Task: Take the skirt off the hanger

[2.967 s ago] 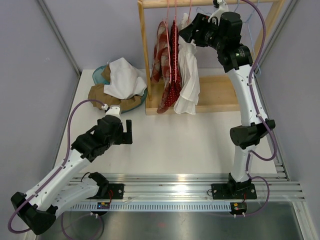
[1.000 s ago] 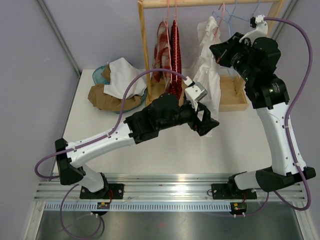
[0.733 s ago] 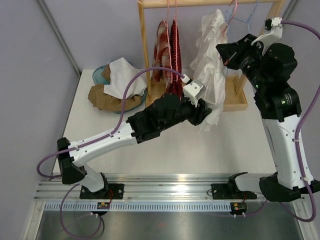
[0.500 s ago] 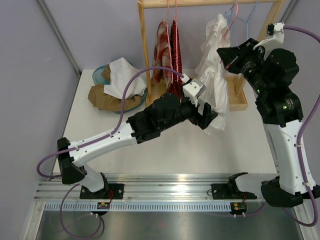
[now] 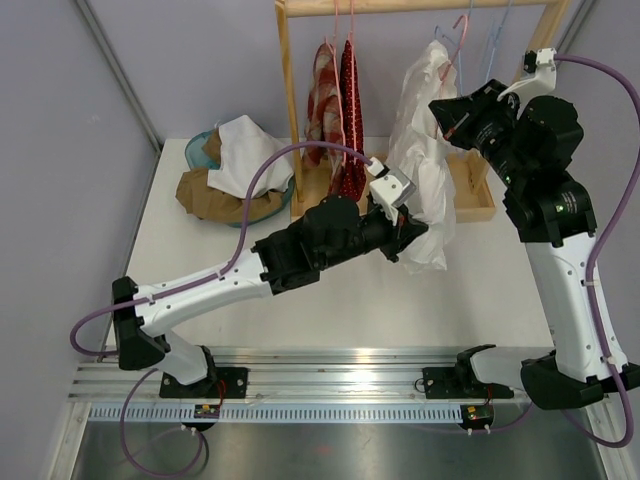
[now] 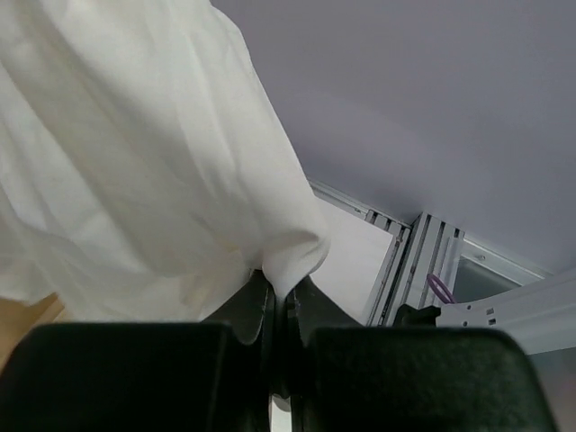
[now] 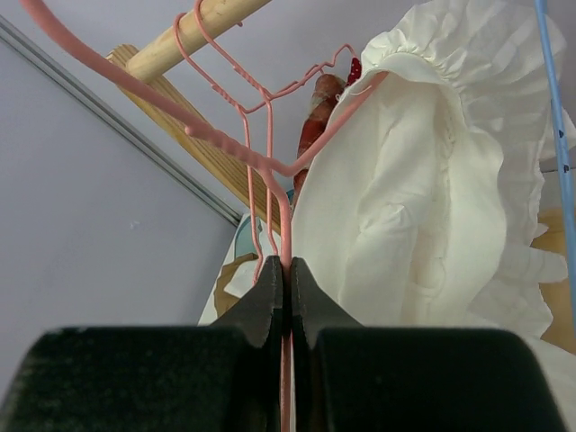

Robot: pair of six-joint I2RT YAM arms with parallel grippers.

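The white ruffled skirt hangs from a pink wire hanger, its waistband stretched over one hanger arm. My right gripper is held up beside the rack and is shut on the hanger's free arm. My left gripper sits at the skirt's lower edge. It is shut on a fold of the white cloth, which is pinched between the jaws. The skirt is stretched between the two grippers.
A wooden rack with a top rod carries red patterned garments on pink hangers, and bare blue hangers. A teal basket piled with white and brown clothes stands at the back left.
The left arm reached from the front left to the skirt, and its open jaws have now shut on the hem. The right arm carried hanger and skirt rightwards.
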